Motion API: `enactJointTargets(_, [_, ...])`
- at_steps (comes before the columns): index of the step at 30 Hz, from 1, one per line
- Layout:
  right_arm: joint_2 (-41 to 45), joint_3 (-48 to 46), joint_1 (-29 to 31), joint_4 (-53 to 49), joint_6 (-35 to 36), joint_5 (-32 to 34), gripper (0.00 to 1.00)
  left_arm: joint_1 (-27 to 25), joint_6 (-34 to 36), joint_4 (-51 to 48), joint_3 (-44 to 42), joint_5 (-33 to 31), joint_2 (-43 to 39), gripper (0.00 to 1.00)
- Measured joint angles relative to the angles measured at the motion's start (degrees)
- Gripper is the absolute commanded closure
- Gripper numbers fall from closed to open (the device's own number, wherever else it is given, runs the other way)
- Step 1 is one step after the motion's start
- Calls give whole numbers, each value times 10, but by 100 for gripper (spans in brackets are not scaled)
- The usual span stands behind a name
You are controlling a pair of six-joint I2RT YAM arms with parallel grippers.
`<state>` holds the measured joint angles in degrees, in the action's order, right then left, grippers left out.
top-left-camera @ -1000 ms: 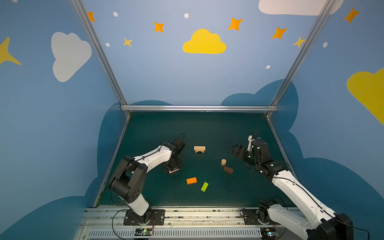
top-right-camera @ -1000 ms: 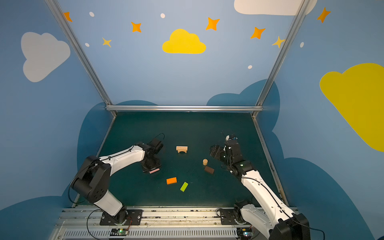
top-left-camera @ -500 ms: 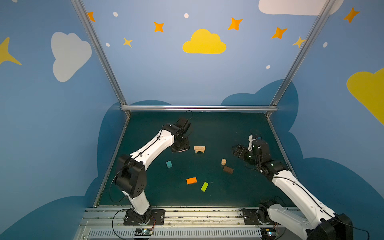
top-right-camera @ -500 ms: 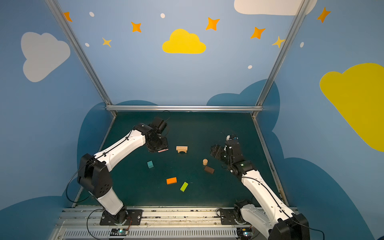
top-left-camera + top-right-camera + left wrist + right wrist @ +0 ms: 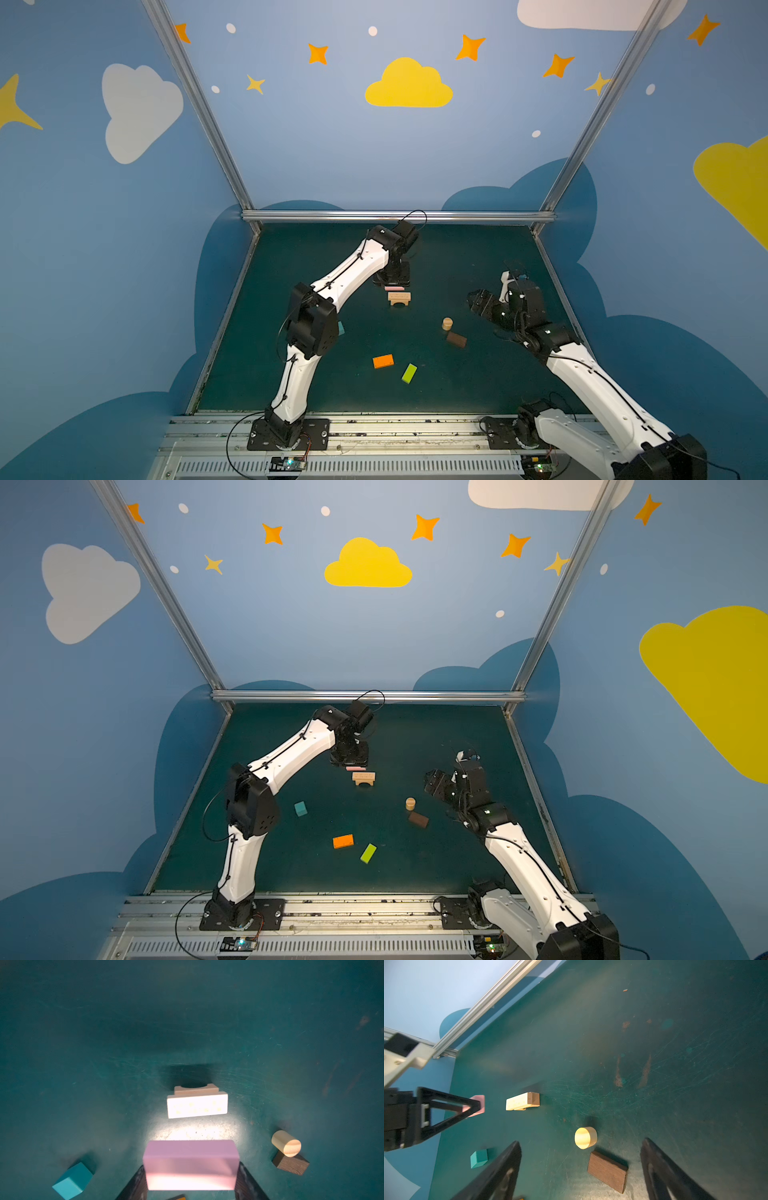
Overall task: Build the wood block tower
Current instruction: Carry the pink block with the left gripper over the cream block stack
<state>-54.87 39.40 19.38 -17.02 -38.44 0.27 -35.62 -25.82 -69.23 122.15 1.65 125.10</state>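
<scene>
Left claw: the left gripper [image 5: 353, 764] pinches the pink painted wooden brick [image 5: 190, 1164] at its two short ends
Pink brick: seemingly raised off the dark green mat [image 5: 457, 249], just beside the stack, not yet over it
Stack: a pale tan wooden plank [image 5: 197, 1108] lies flat on the tan wooden arch [image 5: 196, 1089], a little askew
Right claw: the right gripper [image 5: 476, 303] is spread wide and empty, near the short tan wooden cylinder [image 5: 585, 1137] and the dark brown wooden brick [image 5: 607, 1171]
Loose blocks: teal wooden cube [image 5: 300, 808], orange brick [image 5: 382, 361] and lime green brick [image 5: 409, 372], well apart
Handling: probably light, stiff and smooth-painted, so it may slide; the end grip leaves its broad face free to land flat
</scene>
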Motion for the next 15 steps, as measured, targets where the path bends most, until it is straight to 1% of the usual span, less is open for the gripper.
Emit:
enactJointTargets(3, [9,-6,-5,1,1,-2,12,-6,11,-28,52,0,40,68])
enactJointTargets(6, [13,-19,-10,-2,2,-4,12,-9,18,-49,83,0,66,68])
enactJointTargets(15, [14,-24,-18,-7,2,-14,12,-9,17,-71,92,-6,81,68])
